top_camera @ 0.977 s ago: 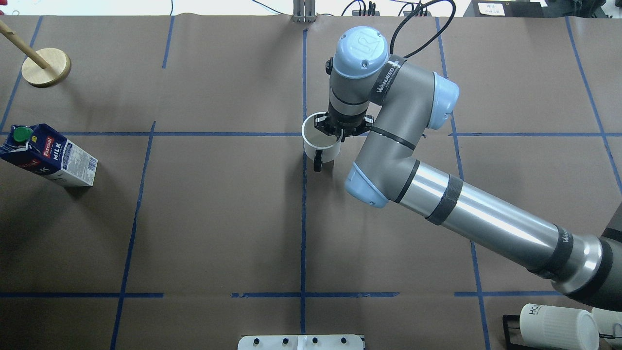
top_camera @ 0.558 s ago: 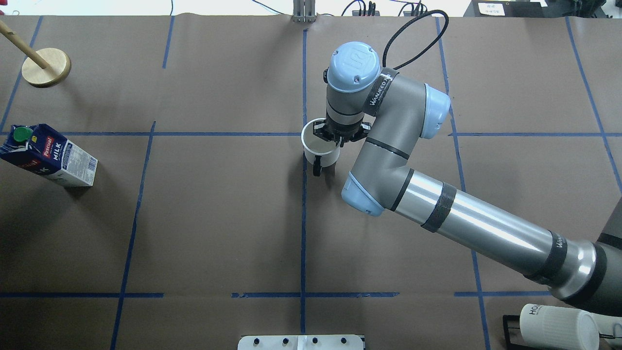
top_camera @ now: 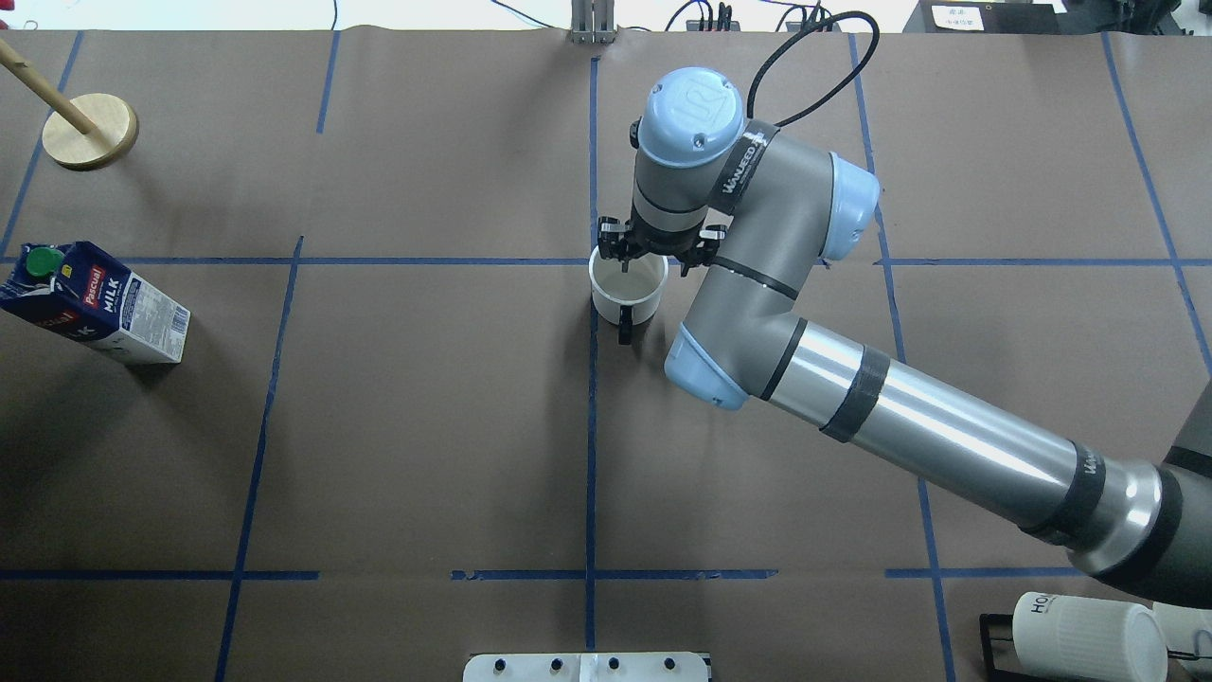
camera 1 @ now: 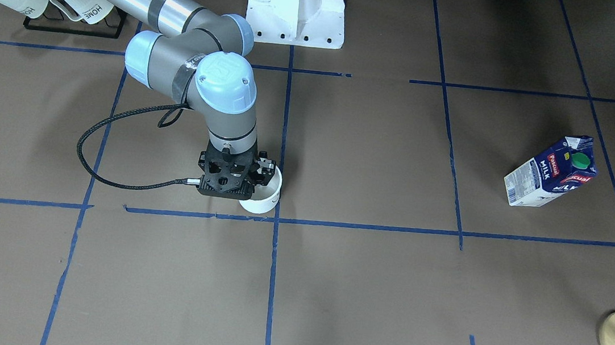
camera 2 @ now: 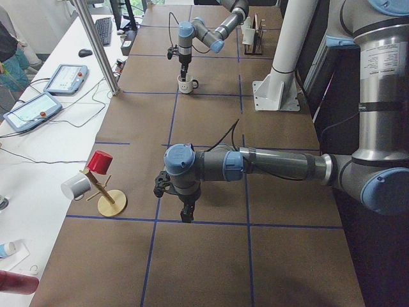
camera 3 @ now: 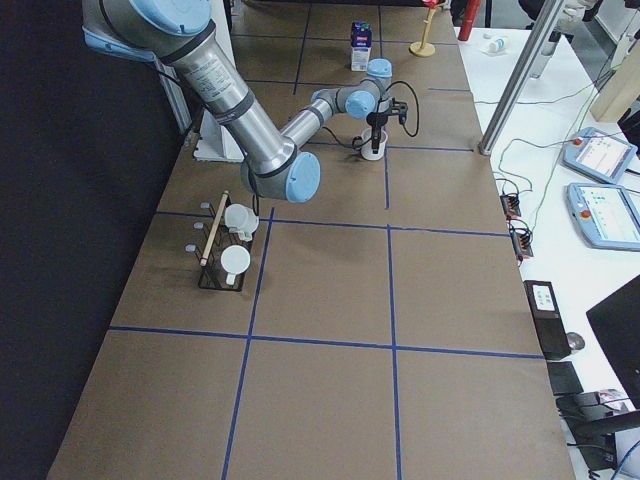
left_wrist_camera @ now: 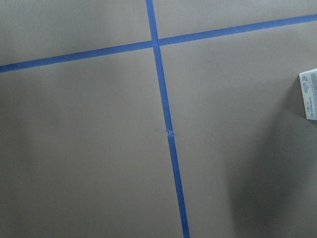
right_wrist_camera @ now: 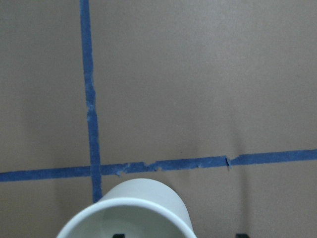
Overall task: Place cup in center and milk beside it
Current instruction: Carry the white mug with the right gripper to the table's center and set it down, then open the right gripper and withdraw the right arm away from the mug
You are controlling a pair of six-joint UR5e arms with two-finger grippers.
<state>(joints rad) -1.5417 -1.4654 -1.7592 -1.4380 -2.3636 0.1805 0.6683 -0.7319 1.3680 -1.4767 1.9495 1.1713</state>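
The cup (top_camera: 625,292) is a white mug with a black handle. It stands upright at the table's centre by the blue tape crossing, and shows in the front view (camera 1: 262,196) and the left view (camera 2: 186,84). My right gripper (top_camera: 649,265) is open directly over it. In the right wrist view one fingertip (right_wrist_camera: 117,235) is inside the cup (right_wrist_camera: 130,210) and the other is outside its wall. The milk (top_camera: 95,303) stands far left, on the right in the front view (camera 1: 550,172). My left gripper (camera 2: 185,214) hovers over the table near the milk; I cannot tell if it is open.
A wooden mug-tree base (top_camera: 90,131) stands at the far left corner. A black rack with white ribbed "HOME" mugs (top_camera: 1089,635) sits near the right, by the robot. The white robot base (camera 1: 296,5) is at the near edge. A corner of the carton (left_wrist_camera: 309,94) shows in the left wrist view.
My right gripper has opened and let go of the cup's rim, and its wrist has shifted slightly farther away. The cup now stands free on the table. The milk has not moved.
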